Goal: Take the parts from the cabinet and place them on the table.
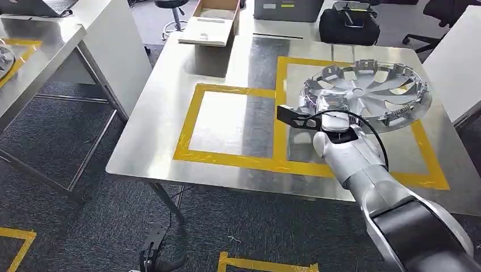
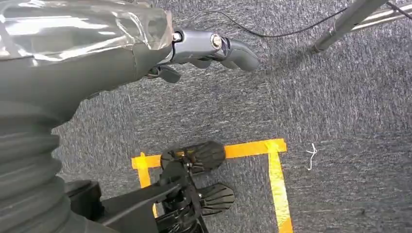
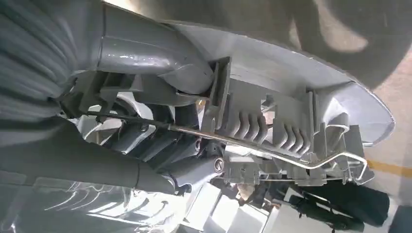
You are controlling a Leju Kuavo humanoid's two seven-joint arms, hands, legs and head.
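A silver wheel cover [image 1: 371, 90] sits over the right yellow-taped square of the steel table [image 1: 170, 102], inner side up. My right hand [image 1: 332, 110] grips its near-left rim. In the right wrist view the thick thumb [image 3: 150, 60] presses on the ribbed inside of the wheel cover [image 3: 291, 87] and the darker fingers [image 3: 160, 155] reach over its rim. I cannot tell whether the cover touches the table. My left hand [image 2: 209, 48] hangs over the carpet, its fingers loosely apart and holding nothing.
An open cardboard box [image 1: 211, 22] stands at the table's far edge, with a black bag [image 1: 349, 25] behind it on the right. The left taped square [image 1: 232, 122] is bare. Another steel table [image 1: 34, 51] stands to the left. Yellow tape [image 2: 274, 165] marks the floor.
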